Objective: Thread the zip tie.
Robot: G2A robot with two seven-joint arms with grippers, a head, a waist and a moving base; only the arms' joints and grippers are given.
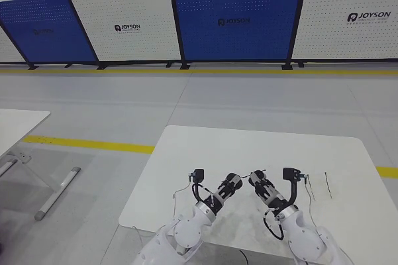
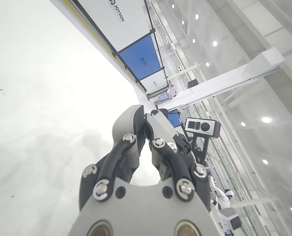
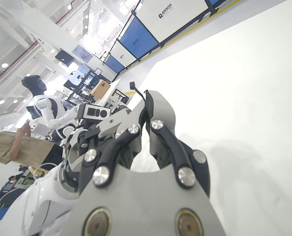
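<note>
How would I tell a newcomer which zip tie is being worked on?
Find the white table, then where the two arms meet near its front edge. The zip tie is the thin black strip poking out of the right claw, with a square head at its free end. Unlike the loose tie lying flat farther right, it is pinched.

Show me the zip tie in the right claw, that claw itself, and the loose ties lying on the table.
zip tie (image 3: 132, 84): right wrist view, on its square head.
right claw (image 3: 145, 99): right wrist view, between its shut fingertips.
loose ties (image 1: 328, 185): top view, middle of one thin strip.
</note>
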